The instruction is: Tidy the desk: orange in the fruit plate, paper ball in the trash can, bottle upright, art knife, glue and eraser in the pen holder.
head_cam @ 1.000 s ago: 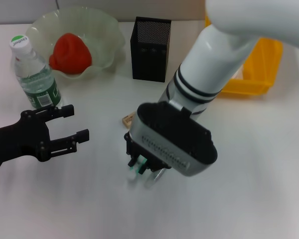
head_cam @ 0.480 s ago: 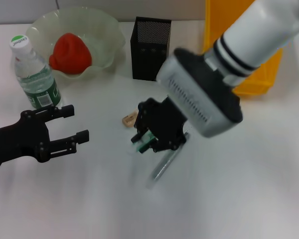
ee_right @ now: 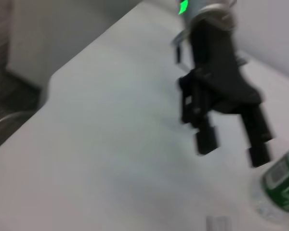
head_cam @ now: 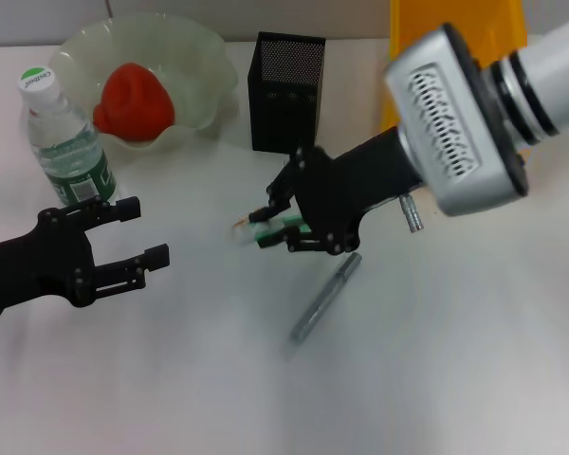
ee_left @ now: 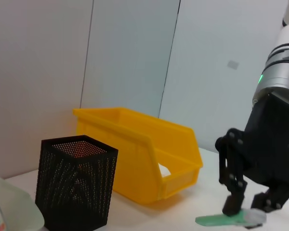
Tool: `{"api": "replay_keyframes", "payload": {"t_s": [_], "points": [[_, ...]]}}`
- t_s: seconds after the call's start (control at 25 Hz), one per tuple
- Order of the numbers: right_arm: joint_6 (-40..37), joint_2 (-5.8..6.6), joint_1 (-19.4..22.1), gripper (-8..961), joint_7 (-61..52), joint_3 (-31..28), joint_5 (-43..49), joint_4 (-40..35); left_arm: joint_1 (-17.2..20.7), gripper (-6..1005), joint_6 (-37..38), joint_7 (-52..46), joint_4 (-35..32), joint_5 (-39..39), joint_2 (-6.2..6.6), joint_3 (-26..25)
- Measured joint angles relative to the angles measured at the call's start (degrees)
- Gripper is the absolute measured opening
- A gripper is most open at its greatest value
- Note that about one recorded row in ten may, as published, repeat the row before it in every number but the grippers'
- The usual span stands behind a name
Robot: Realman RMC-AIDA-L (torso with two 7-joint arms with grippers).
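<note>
On the white worktop (head_cam: 474,360), the grey glue (head_cam: 324,298) lies diagonally, nearest. Just beyond it, the right gripper (head_cam: 286,227) is clamped on the slim green-and-white art knife (head_cam: 273,233), held level above the worktop, its long axis running sideways toward the open left gripper (head_cam: 137,232). The black pen holder (head_cam: 286,93) stands farther back.

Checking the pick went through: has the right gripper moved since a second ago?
Yes. The right gripper, shut on the art knife, has risen toward the pen holder.
</note>
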State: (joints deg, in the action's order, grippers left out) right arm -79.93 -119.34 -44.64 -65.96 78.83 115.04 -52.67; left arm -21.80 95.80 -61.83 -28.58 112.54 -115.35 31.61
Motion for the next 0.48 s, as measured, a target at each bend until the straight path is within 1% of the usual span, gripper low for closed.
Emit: {"api": "replay_keyframes", "payload": {"t_s": [0.04,0.08,0.16,0.2,0.24,0.28,0.36,0.4,0.44,0.48], "points": [[0.16,0.00,1.81,187,1.55,-1.09,-2.58,0.05,0.00,787,0.00,0.02,-0.09,-0.01,-0.06,0.00],[0.16,0.00,1.81,187,1.55,-1.09,-2.58,0.05,0.00,787,0.00,0.02,-0.09,-0.01,-0.06,0.00],[0.53,-0.03,4.64,187,4.74,-2.36,-6.51,0.56,-0.08,786,0.00,0.09,-0.13,-0.03,-0.20,0.00],[0.53,-0.03,4.64,187,4.74,-2.36,-6.51,0.56,-0.08,786,0.00,0.09,-0.13,-0.03,-0.20,0.00],[1.76,-0.09,6.49,187,7.55,-2.64,-8.98,1.13,-0.15,786,0.00,0.10,-0.11,-0.03,-0.24,0.00],[1.76,-0.09,6.49,187,7.55,-2.64,-8.98,1.13,-0.21,786,-0.01,0.14,-0.05,-0.04,-0.27,0.00],[4.39,-0.24,9.03,187,11.80,-2.37,-12.69,1.84,-0.27,786,0.03,0.19,0.09,-0.04,-0.29,0.00],[4.39,-0.24,9.03,187,11.80,-2.37,-12.69,1.84,-0.27,786,0.03,0.19,0.09,-0.04,-0.29,0.00],[5.34,-0.27,10.31,187,14.16,-2.36,-15.11,2.38,-0.28,786,0.10,0.20,0.19,-0.05,-0.30,0.03],[5.34,-0.27,10.31,187,14.16,-2.36,-15.11,2.38,-0.28,786,0.10,0.20,0.19,-0.05,-0.30,0.03]]}}
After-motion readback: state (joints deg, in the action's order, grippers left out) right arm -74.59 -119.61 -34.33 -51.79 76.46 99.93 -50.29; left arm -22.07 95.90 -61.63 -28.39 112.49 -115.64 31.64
